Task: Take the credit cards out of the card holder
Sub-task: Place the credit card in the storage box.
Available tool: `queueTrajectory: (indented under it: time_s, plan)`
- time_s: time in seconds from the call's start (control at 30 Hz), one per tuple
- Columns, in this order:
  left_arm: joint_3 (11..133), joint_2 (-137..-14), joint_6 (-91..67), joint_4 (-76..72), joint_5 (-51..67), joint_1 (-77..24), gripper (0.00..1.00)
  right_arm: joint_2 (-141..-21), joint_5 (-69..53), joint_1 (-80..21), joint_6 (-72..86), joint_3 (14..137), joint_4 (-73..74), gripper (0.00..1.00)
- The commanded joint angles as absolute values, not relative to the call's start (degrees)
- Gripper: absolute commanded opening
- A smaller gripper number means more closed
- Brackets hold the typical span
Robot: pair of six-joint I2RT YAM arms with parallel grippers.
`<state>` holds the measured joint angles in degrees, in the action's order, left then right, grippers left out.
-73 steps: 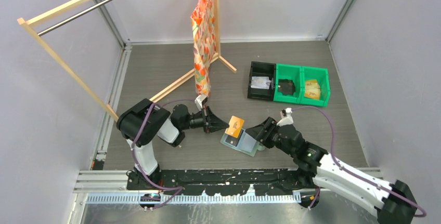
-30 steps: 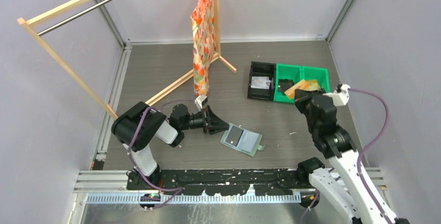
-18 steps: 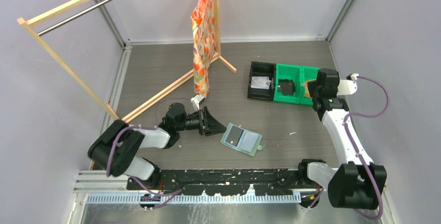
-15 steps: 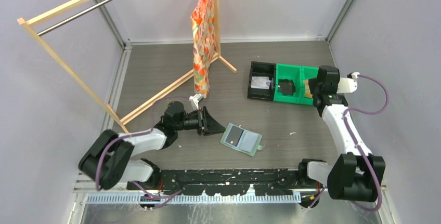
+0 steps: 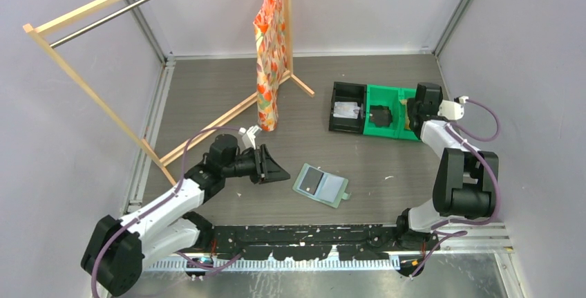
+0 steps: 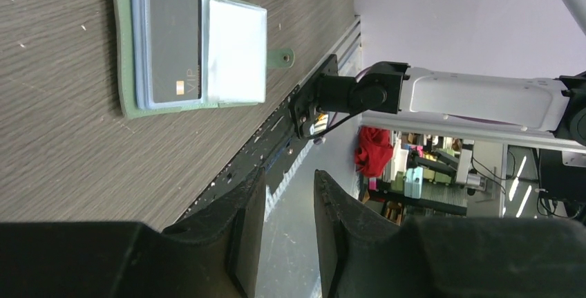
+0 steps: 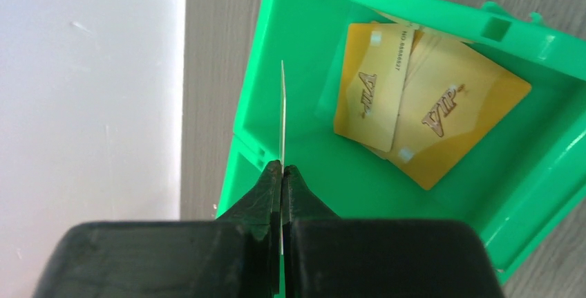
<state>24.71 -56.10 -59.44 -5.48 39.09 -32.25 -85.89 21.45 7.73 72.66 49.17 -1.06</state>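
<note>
Jaws on your right arm clench a gold card [image 7: 282, 104] edge-on over the green bin [image 7: 311, 70], upper right of the top view, carried there from the card holder [image 5: 321, 185]. That lies open mid-frame on the counter [image 5: 387, 173], one black card [image 6: 174, 42] remaining. Left jaws hang parted, empty.

Both arms pair black joints with white shells: the left arm [image 5: 164, 208] at lower left, the right arm [image 5: 459, 186] at right. A purple cable [image 5: 485, 119] runs along each, and a white block [image 5: 452, 108] caps each wrist. Left gripper [image 6: 283, 232] and right gripper [image 7: 282, 173] have matte black, wedge-shaped fingers.
</note>
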Motion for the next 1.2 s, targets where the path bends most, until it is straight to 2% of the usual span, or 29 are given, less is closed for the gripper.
queueTrajectory:
  time_s: [0.0, 0.3, 0.63, 0.73, 0.8, 0.97, 1.17]
  plan:
    - [25.19, -51.69, -57.22, 2.28, 36.72, -32.34, 0.33, -86.59, 24.96, 8.53, 74.86, 50.00, -6.30, 0.01]
    - [25.01, -50.98, -57.13, 3.59, 35.84, -32.34, 0.33, -89.14, 21.43, 13.29, 77.21, 48.02, -9.04, 0.01]
    - [25.75, -52.44, -56.72, 3.22, 36.08, -32.34, 0.33, -95.16, 18.82, 13.89, 75.03, 48.59, -11.89, 0.02]
    - [25.75, -52.53, -56.61, 3.47, 35.85, -32.34, 0.34, -95.32, 18.17, 13.81, 75.52, 48.54, -11.61, 0.31]
    - [25.84, -52.79, -56.60, 3.36, 36.01, -32.34, 0.33, -94.51, 18.56, 13.83, 75.93, 47.67, -11.73, 0.39]
    - [26.09, -53.12, -56.33, 3.03, 35.87, -32.34, 0.34, -90.51, 18.66, 13.98, 74.73, 45.69, -10.17, 0.49]
    - [27.13, -56.14, -55.37, 2.28, 36.17, -32.34, 0.33, -79.44, 20.88, 14.11, 70.00, 41.80, -4.19, 0.59]
